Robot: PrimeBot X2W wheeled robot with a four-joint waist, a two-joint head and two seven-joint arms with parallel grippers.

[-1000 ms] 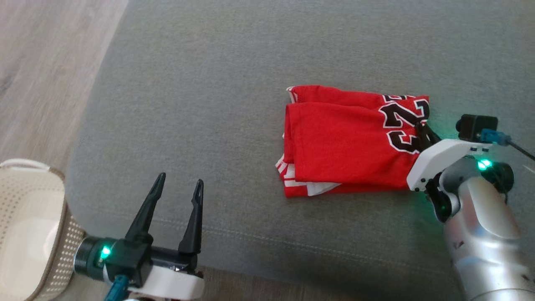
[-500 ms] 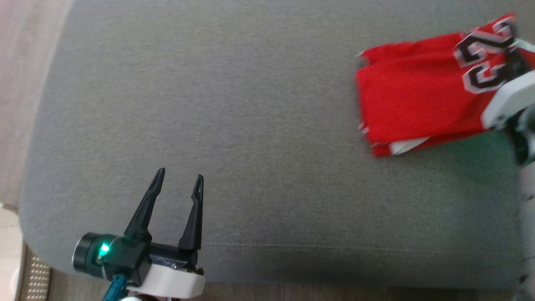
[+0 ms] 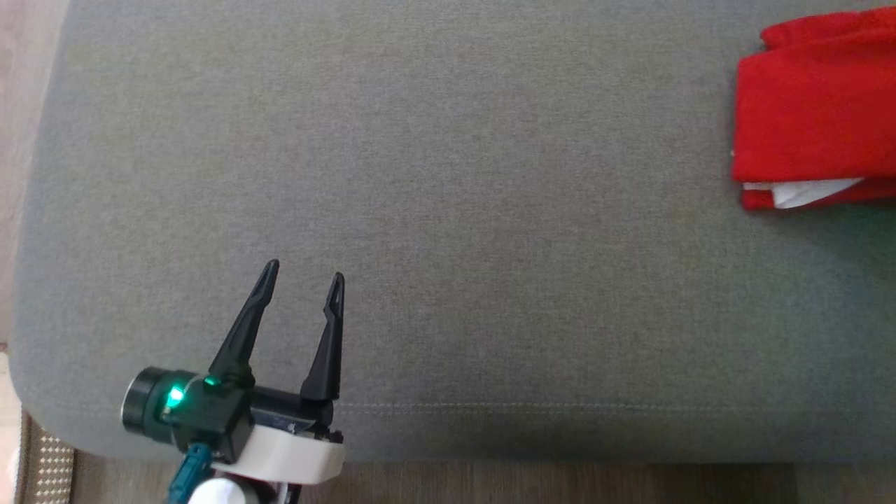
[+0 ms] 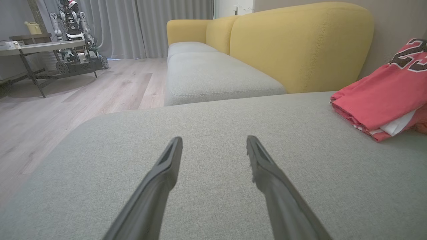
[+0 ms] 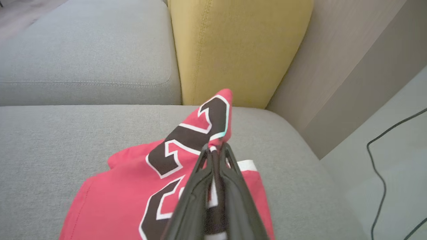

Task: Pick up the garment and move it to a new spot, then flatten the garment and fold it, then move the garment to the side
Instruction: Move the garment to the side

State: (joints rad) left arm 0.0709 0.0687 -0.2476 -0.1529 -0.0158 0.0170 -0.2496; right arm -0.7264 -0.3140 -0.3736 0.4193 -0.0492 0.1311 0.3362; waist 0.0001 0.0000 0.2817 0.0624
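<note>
The garment [image 3: 812, 119] is a folded red jersey with black-and-white numbers, lying at the far right of the grey sofa cushion [image 3: 448, 210]. In the right wrist view my right gripper [image 5: 216, 149] is shut on an edge of the garment [image 5: 133, 193], pinching up a peak of the numbered cloth. My left gripper [image 3: 304, 273] hovers open near the cushion's front left, nothing between its fingers, well apart from the jersey. In the left wrist view the garment [image 4: 377, 96] lies at the right, lifted at its far end, beyond that gripper [image 4: 214, 141].
Yellow sofa backrest [image 4: 300, 43] behind the cushion, with another grey seat [image 4: 213, 73] beyond. Wood floor [image 4: 66, 110] to the left with a table and another robot [image 4: 73, 36]. A black cable [image 5: 390, 166] hangs against the pale wall right of the sofa.
The right gripper has carried the garment to the view's right edge and the right arm has left the view. The left gripper stays open.
</note>
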